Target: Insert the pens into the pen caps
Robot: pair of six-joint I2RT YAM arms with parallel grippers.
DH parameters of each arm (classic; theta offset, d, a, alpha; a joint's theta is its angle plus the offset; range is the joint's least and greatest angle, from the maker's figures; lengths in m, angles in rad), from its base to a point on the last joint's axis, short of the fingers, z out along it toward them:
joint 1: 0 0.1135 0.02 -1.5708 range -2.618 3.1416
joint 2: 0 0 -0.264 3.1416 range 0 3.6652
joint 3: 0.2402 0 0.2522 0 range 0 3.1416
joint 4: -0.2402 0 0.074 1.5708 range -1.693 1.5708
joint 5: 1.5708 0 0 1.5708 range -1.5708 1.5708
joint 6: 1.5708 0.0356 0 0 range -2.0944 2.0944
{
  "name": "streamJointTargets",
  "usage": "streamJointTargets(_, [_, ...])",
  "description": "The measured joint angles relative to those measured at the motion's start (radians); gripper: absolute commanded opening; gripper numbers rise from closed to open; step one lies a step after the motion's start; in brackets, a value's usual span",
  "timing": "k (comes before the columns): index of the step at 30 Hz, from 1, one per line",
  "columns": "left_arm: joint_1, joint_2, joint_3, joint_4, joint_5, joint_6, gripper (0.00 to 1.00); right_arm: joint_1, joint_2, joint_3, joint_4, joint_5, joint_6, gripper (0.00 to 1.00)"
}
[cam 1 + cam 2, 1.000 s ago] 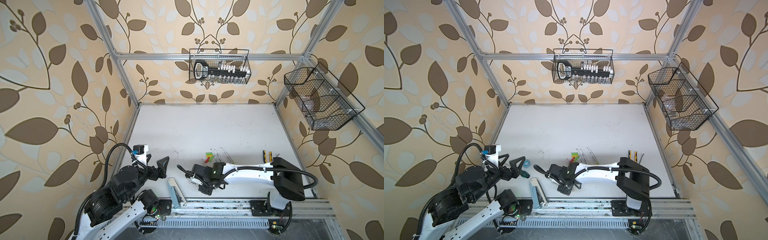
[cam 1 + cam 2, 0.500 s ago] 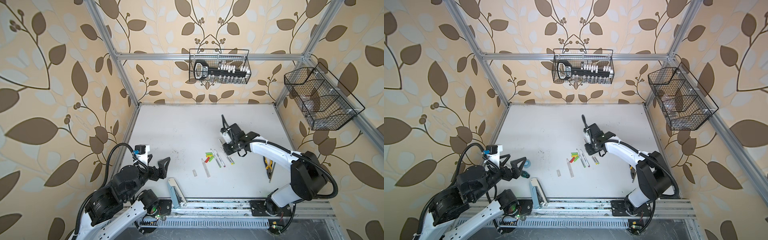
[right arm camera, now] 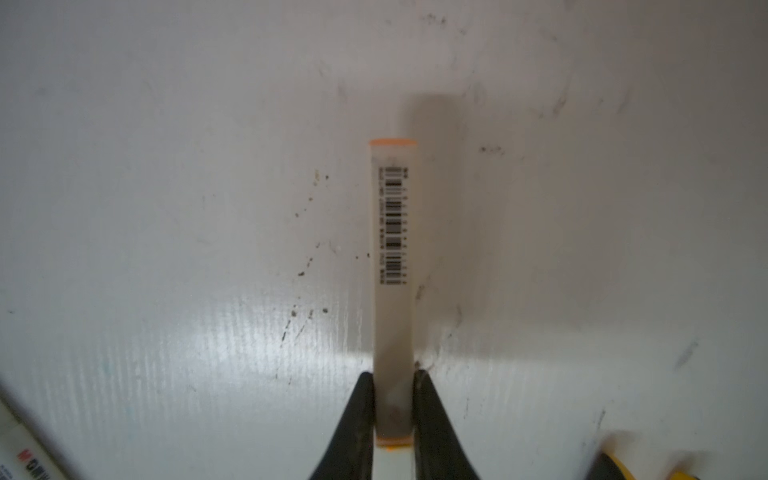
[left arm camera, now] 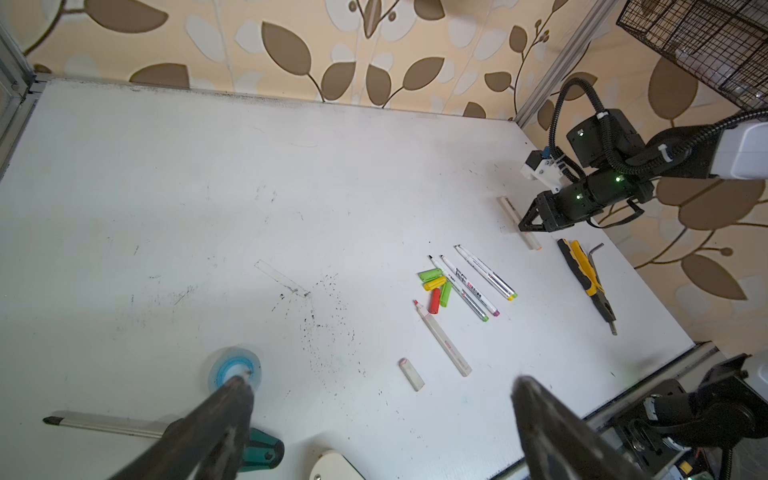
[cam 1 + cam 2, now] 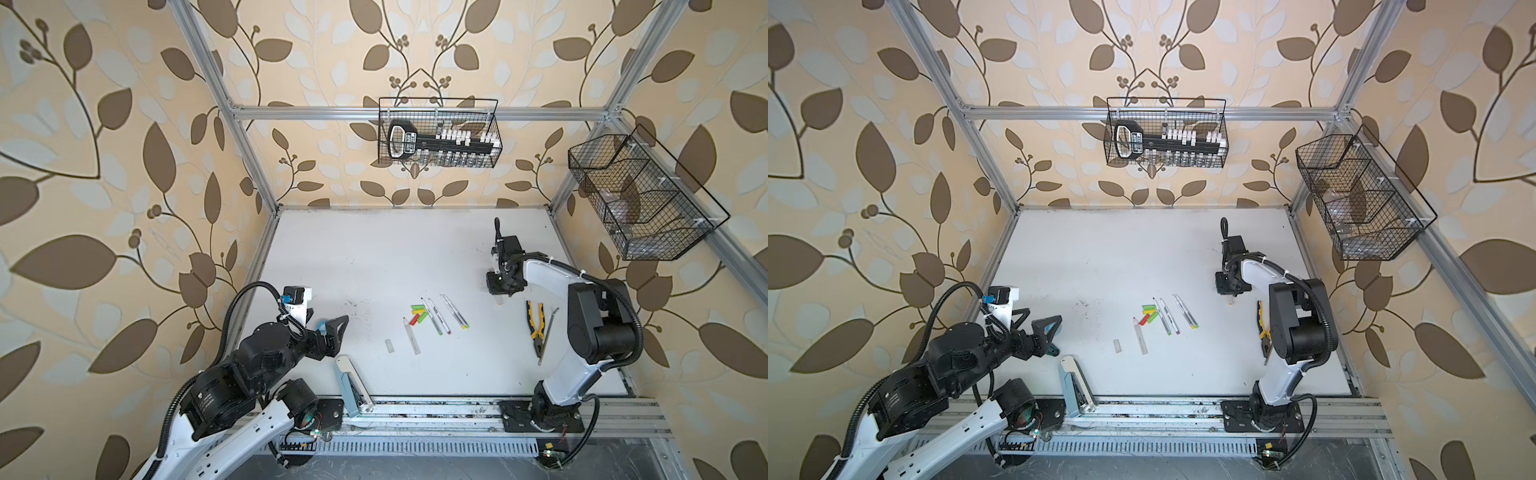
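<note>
left wrist view first: my left claw [image 4: 383,380] hangs with its fingers spread wide, gripping nothing, high over the near left of the table [image 4: 166,187]. next along lies a whitish-grey cap [image 4: 411,374], and near it a thick white pen [image 4: 442,338] with a red tip. past that sit the coloured caps [image 4: 436,286], green, yellow and red, bunched together, with the slim pens [image 4: 473,286] laid side by side just beside them. furthest right, my right claw [image 3: 394,374] is clamped across a second thick pen [image 3: 392,232], well apart from the rest; whether that pen rests on the table or hangs just above it i cannot tell. i judge this barrel light, stiff and smooth, so it should neither bend nor crush, but it may swivel or slide in a pinch. a hold nearer its middle would steady it and leave the tip end free for a cap. the caps look tiny and apt to roll, so they want a gentle squeeze across the body.
</note>
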Motion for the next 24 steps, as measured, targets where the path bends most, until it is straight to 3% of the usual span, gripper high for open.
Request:
streamJointTargets(4, [0.0,0.017,0.0,0.001,0.015,0.006,0.99,0.001,0.003,0.018,-0.002,0.003,-0.016,0.26])
streamJointTargets(10, [0.0,0.055,0.0,0.008,0.026,0.008,0.99,0.031,-0.004,0.024,-0.021,0.034,-0.029,0.49])
streamJointTargets(13, [0.0,0.068,0.0,0.009,0.034,0.009,0.99,0.076,-0.029,0.026,-0.037,0.054,-0.028,0.55])
streamJointTargets(17, [0.0,0.082,0.0,0.012,0.04,0.009,0.99,0.178,-0.1,0.027,-0.041,0.067,-0.023,0.83])
streamJointTargets(20, [0.0,0.096,0.0,0.014,0.04,0.009,0.99,0.332,-0.18,-0.001,-0.002,0.092,0.0,0.85])
streamJointTargets(24, [0.0,0.106,0.0,0.017,0.055,0.012,0.99,0.58,-0.29,-0.056,0.085,0.033,0.056,0.84])
